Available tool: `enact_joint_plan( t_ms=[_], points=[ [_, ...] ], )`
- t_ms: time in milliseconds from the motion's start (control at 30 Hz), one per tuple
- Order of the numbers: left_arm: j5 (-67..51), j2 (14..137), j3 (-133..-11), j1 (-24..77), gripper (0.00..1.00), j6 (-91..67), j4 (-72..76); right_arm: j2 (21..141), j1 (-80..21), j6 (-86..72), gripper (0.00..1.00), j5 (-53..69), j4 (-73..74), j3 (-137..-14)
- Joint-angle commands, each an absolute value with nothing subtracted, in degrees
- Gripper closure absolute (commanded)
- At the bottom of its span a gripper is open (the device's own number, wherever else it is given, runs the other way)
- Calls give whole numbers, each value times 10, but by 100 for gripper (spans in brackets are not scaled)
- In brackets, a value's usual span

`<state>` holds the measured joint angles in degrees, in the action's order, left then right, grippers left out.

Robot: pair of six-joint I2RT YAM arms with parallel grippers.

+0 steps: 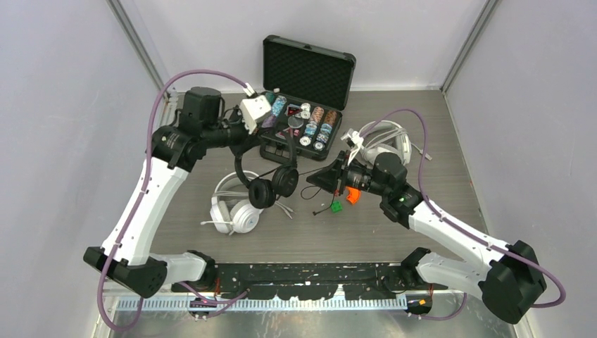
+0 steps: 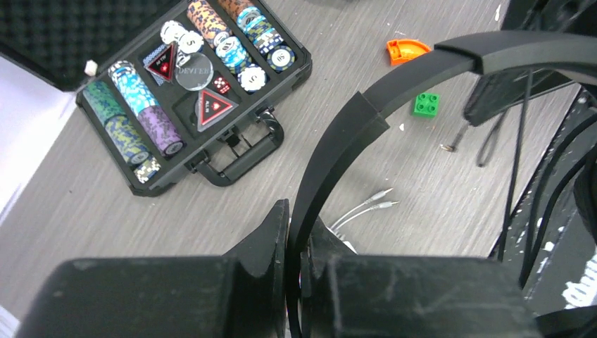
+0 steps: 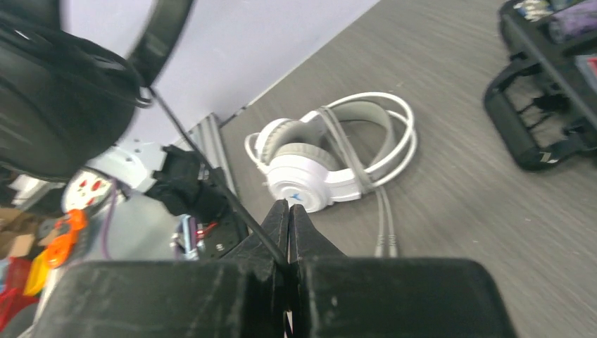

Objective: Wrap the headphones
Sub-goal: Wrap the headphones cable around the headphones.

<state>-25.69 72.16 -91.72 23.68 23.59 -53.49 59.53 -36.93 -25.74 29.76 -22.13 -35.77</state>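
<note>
The black pair (image 1: 271, 184) hangs above the middle of the counter (image 1: 317, 232). The left jaws are clamped on its headband, and the right jaws are pinched together on its thin cable (image 3: 204, 162), just right of the cups. To wrap well, I'd hold the cord lightly taut and lead it round the headband in even turns with the left grip steady. It should stay clear of the white pair (image 1: 236, 211) lying beneath, so the cords don't tangle.

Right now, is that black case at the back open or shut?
Open. The lid stands up with its foam lining showing, and the chips lie uncovered.
</note>
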Motion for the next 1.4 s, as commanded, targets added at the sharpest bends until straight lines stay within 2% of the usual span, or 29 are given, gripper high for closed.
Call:
enact_joint_plan(
  t_ms=[0,267,467,667,800,1033,1200,1367],
  points=[
    [-235,712,-912,252,100,347,-551,578,-363,-315,100,359,-176,-411],
    [-150,713,-883,295,100,395,-539,595,-362,-372,100,427,-128,-466],
    [-58,708,-865,312,100,416,-512,596,-363,-337,100,457,-13,-519],
    [-6,705,-845,332,100,416,-468,612,-363,-352,99,495,-9,-537],
    [32,704,-839,339,100,417,-454,623,-363,-412,94,517,-68,-532],
    [77,702,-832,359,100,410,-433,656,-363,-542,90,536,-267,-501],
    [116,699,-827,371,100,389,-414,682,-363,-571,89,528,-315,-502],
    [152,699,-830,379,100,337,-398,708,-366,-607,84,524,-365,-512]
  ],
)
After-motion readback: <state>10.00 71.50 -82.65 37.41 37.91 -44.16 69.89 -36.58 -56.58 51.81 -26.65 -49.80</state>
